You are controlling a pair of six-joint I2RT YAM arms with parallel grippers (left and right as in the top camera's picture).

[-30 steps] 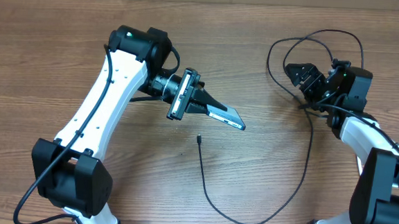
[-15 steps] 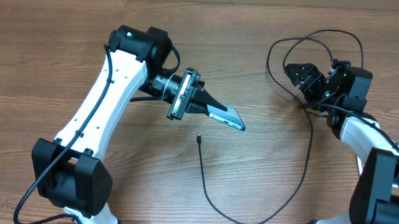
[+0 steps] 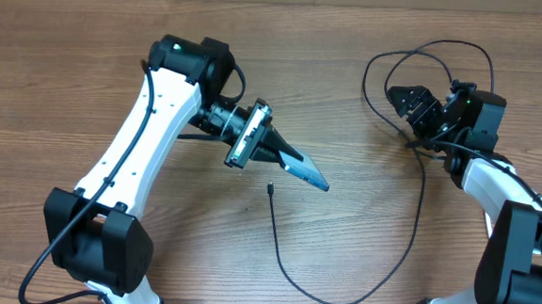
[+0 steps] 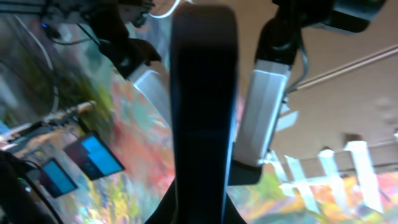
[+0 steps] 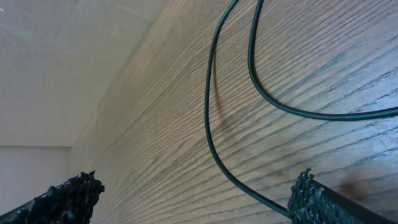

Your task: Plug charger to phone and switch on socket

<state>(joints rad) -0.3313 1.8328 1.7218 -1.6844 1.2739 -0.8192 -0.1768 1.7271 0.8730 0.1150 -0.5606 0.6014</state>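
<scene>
The phone hangs tilted above the table, near edge-on, with my left gripper shut on its upper end. In the left wrist view the phone is a dark slab rising from the gripper. The charger's connector tip lies on the wood just below and left of the phone. Its thin black cable curves down, right and up into loops at the far right. My right gripper stands open beside those loops, the cable running under its jaws. The socket is out of view.
The wooden table fills the overhead view. My left arm's white link slants across its left half. The right arm's base stands at the right edge, with cable strands draped beside it.
My left wrist has turned and dipped, swinging the phone's free end down and a little to the left, toward the connector tip. The right arm and the cable have not moved.
</scene>
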